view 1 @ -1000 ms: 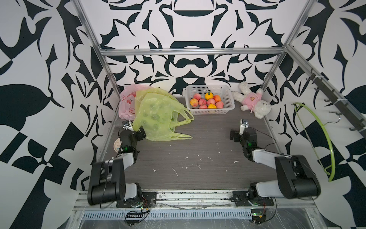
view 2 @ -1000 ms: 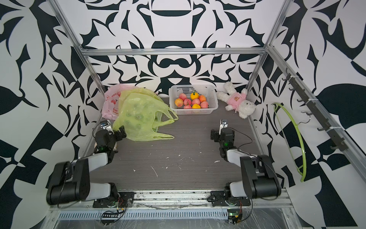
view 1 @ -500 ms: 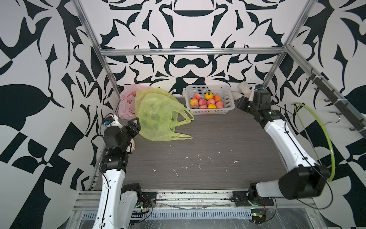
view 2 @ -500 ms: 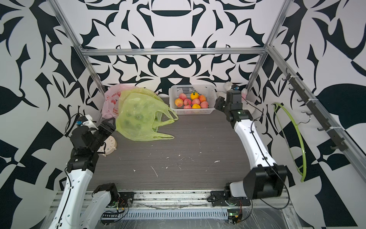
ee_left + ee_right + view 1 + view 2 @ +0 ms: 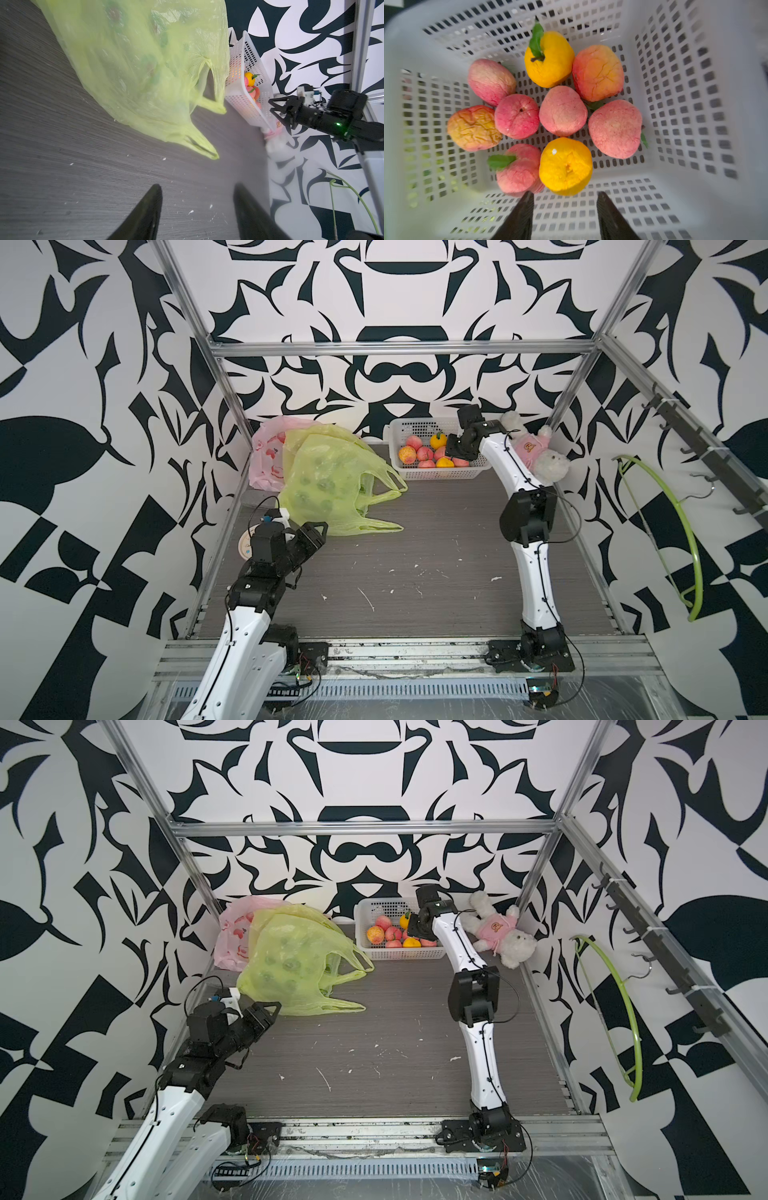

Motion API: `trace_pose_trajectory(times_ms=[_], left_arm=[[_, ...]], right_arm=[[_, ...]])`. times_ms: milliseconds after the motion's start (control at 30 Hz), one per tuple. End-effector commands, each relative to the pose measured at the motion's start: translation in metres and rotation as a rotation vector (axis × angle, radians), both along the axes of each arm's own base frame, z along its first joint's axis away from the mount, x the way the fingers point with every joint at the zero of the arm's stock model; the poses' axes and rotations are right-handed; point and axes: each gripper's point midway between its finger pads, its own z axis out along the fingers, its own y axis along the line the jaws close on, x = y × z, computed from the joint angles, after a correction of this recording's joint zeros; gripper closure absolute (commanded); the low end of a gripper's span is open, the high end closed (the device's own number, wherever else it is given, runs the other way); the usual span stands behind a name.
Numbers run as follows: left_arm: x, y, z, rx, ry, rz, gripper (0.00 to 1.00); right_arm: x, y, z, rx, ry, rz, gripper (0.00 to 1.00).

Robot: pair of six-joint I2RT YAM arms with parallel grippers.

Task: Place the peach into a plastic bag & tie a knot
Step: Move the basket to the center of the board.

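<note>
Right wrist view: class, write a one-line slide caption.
Open right claw hovers over a white basket of peaches and two yellow fruits.

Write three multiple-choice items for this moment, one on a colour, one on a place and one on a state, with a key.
1. The bag nearest the left claw is:
A. blue
B. yellow-green
C. black

2. The right claw hangs:
A. over that bag
B. over the basket
C. beside the left claw

3. The right claw's jaws are:
A. shut tight and empty
B. shut on the basket's rim
C. apart, with nothing between them

Key:
1. B, because both top views show translucent yellow-green plastic next to the left claw.
2. B, because the right wrist view looks straight down into the white basket.
3. C, because the right wrist view shows a clear gap between the two fingers, with nothing gripped.
</note>
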Motion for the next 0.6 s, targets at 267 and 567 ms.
trace_pose_trajectory(times_ms=[267, 567], left_arm=[[0.004, 0.000, -0.002, 0.022, 0.026, -0.004, 0.41], [0.016, -0.012, 0.004, 0.031, 0.016, -0.033, 0.41]], right_arm=[[-0.046, -0.005, 0.000, 0.006, 0.101, 0.029, 0.49], [-0.109, 0.006, -0.012, 0.053, 0.222, 0.053, 0.53]])
